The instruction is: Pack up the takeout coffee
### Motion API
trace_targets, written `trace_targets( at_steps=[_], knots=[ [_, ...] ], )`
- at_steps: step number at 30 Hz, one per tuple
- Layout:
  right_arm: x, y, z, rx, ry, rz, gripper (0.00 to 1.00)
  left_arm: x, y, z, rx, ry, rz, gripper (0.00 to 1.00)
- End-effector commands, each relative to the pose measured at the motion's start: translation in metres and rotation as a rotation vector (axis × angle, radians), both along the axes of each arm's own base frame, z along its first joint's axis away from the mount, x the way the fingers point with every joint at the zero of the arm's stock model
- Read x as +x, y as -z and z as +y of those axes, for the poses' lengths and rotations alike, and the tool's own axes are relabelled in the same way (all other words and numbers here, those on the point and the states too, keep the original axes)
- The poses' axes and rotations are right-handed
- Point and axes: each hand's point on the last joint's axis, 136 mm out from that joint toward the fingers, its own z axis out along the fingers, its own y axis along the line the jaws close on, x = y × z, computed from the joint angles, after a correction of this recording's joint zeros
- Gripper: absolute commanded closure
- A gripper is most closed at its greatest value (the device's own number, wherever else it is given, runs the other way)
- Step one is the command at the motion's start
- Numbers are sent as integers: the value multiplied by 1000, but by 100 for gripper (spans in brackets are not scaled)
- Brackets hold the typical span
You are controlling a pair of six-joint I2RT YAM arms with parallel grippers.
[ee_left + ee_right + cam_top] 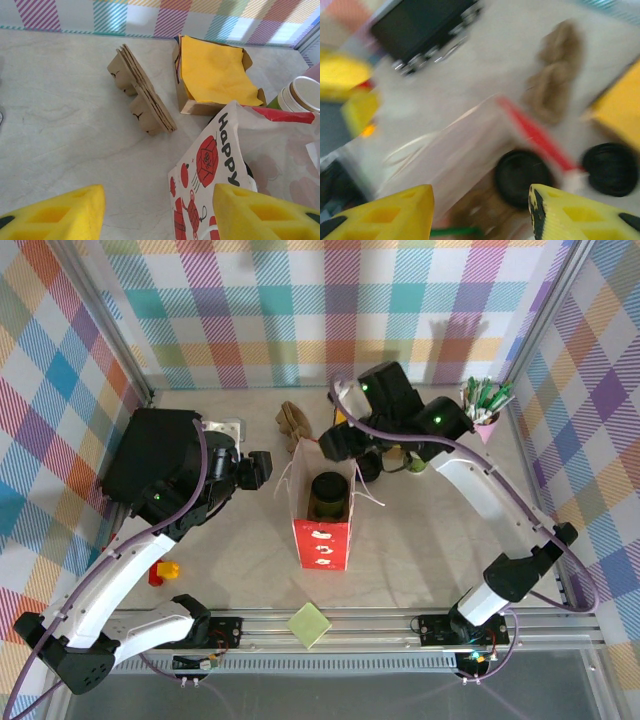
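Observation:
The takeout coffee stands inside the open red paper bag [322,535], and its round black lid [330,494] shows through the bag's mouth. In the blurred right wrist view the lid [522,177] lies low in the bag, below the red rim [535,132]. My right gripper [347,446] hangs just behind the bag's mouth. Its yellow fingers [385,212] are apart with nothing between them, so it is open. My left gripper [261,468] is open beside the bag's left side. The printed bag wall [212,165] reaches in front of its right finger [260,212].
A stack of cardboard cup carriers [142,92], a box of yellow napkins [217,75] and lidless green cups [300,95] stand behind the bag. A loose black lid [611,169] lies beside it. A pink cup of pens [485,405] is back right, a black box [150,455] left.

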Motion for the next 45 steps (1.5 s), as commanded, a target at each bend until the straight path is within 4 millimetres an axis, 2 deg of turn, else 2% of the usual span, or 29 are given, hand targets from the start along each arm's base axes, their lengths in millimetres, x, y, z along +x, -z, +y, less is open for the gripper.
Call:
trace_targets(
  at_steps=[1, 4, 8, 11, 17, 23, 29, 37, 45],
  knots=[
    [77, -7, -48, -80, 297, -137, 44, -5, 0, 4, 11, -9, 4, 41],
    [125, 9, -70, -95, 416, -87, 44, -5, 1, 3, 7, -8, 8, 41],
    [181, 50, -83, -151, 520, -28, 42, -5, 1, 2, 3, -5, 12, 41],
    [208, 80, -84, -167, 558, 16, 41, -5, 1, 0, 1, -2, 15, 41],
    [241, 123, -83, -196, 605, 21, 36, -4, 5, -1, -2, 0, 26, 41],
    [257, 166, -81, -221, 635, 62, 33, -2, 9, -5, -4, 4, 34, 41],
    [266, 200, -77, -228, 657, 100, 33, -1, 10, -6, -4, 7, 36, 41],
    [274, 239, -72, -236, 675, 138, 34, 0, 12, -7, -6, 9, 39, 41],
    [277, 271, -75, -327, 703, 130, 32, 1, 15, -9, -2, 17, 39, 41]
  ],
)
